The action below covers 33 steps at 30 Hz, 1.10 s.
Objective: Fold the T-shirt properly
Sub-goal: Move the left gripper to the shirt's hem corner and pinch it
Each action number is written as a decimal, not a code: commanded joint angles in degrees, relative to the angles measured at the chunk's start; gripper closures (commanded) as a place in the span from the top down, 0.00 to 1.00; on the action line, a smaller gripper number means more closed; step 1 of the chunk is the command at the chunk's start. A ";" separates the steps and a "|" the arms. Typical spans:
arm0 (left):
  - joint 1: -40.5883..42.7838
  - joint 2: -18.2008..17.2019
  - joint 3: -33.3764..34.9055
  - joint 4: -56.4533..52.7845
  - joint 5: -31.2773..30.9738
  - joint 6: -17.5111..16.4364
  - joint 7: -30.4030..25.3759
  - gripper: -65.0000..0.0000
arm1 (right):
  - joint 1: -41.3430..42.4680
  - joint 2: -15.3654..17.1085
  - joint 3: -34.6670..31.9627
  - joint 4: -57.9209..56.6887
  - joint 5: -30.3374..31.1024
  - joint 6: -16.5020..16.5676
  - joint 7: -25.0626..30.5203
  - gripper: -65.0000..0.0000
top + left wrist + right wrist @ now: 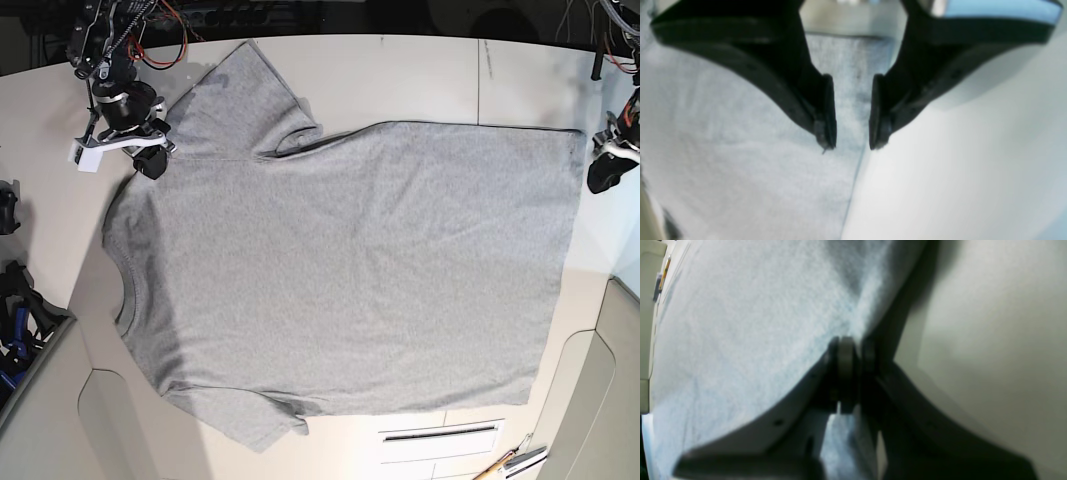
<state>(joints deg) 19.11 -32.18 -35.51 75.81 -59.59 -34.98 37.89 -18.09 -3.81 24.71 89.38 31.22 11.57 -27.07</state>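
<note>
The heather-grey T-shirt (350, 270) lies spread flat on the white table (420, 80), plain side up, collar at the left and hem at the right. At the far shoulder, my right gripper (150, 162) is shut on a pinch of T-shirt (740, 323) cloth; in the right wrist view the fabric runs between the closed fingertips (846, 356). My left gripper (603, 178) hovers just off the far hem corner. In the left wrist view my left gripper (852, 146) is open, with nothing between its fingers (826, 110), above the T-shirt's (740, 150) hem edge.
Bundled cables (130, 25) sit behind the right arm at the back left. Dark gear (15, 300) lines the table's left edge. A pen-like tool (512, 464) lies at the front right, beside a slotted panel (440, 434).
</note>
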 commanded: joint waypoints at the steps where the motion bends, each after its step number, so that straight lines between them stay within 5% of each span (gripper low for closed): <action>1: -0.37 -2.36 -1.97 -0.90 -3.21 -1.31 0.33 0.32 | -0.37 0.04 -0.09 0.17 -1.22 -0.66 -1.86 0.00; 6: 0.02 -4.50 -6.32 -10.14 -14.38 -3.91 8.15 0.32 | -0.39 0.02 -0.09 0.17 -1.27 -0.63 -1.88 0.00; 10: 0.11 -3.98 -5.81 -16.22 -19.21 -5.02 11.89 0.47 | -0.48 0.02 -0.09 0.17 -1.27 -0.66 -1.86 0.00; 24: -0.09 -2.56 6.47 -17.81 -18.99 -4.50 12.52 0.52 | -0.55 0.00 -0.09 0.17 -1.25 -0.63 -1.88 0.00; 33: -0.09 -2.58 7.37 -17.79 -19.02 -4.42 16.00 0.52 | -0.52 0.00 -0.09 0.17 -1.25 -0.66 -1.88 0.00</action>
<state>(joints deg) 18.39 -34.61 -28.62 58.08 -80.47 -40.62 50.81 -18.13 -3.84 24.71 89.38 31.22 11.57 -27.05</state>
